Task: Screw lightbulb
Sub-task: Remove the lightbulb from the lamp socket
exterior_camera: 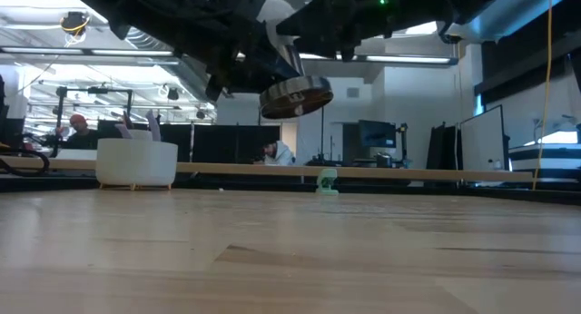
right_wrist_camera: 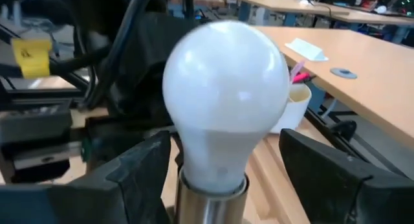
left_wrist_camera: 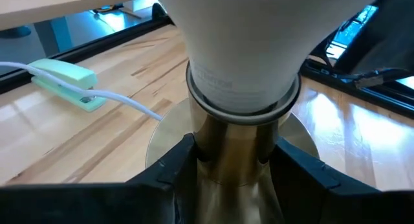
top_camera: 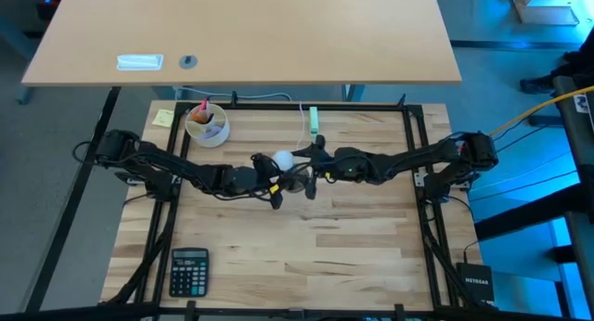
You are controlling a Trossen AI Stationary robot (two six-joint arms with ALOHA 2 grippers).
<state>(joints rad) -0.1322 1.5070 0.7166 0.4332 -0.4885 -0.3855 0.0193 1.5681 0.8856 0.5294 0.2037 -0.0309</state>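
The white frosted lightbulb point(right_wrist_camera: 223, 101) stands with its neck in the mouth of the metal socket tube point(left_wrist_camera: 236, 153), its screw base hidden inside. It shows at the table's middle in the high view point(top_camera: 281, 160). The socket's round disc point(exterior_camera: 296, 98) hangs tilted above the table, with a white cord point(left_wrist_camera: 116, 98) running off. My left gripper point(top_camera: 272, 184) is shut on the socket. My right gripper point(right_wrist_camera: 226, 179) is open, with a finger point(right_wrist_camera: 139, 169) on either side of the bulb's neck and clear of it; it also shows in the high view point(top_camera: 311, 168). My left gripper pinches the socket's metal tube point(left_wrist_camera: 213, 162) between its two fingers point(left_wrist_camera: 171, 169), just under the bulb's neck. The fingers lie across the tube. The socket with the bulb is lifted clear of the table, its disc tilted and the bulb uppermost.
A white bowl point(top_camera: 206, 124) with pink and orange contents stands at the far left, by a yellow note point(top_camera: 163, 117). A green stapler-like thing by the cord lies at the far middle. A calculator point(top_camera: 188, 270) lies near the front left.
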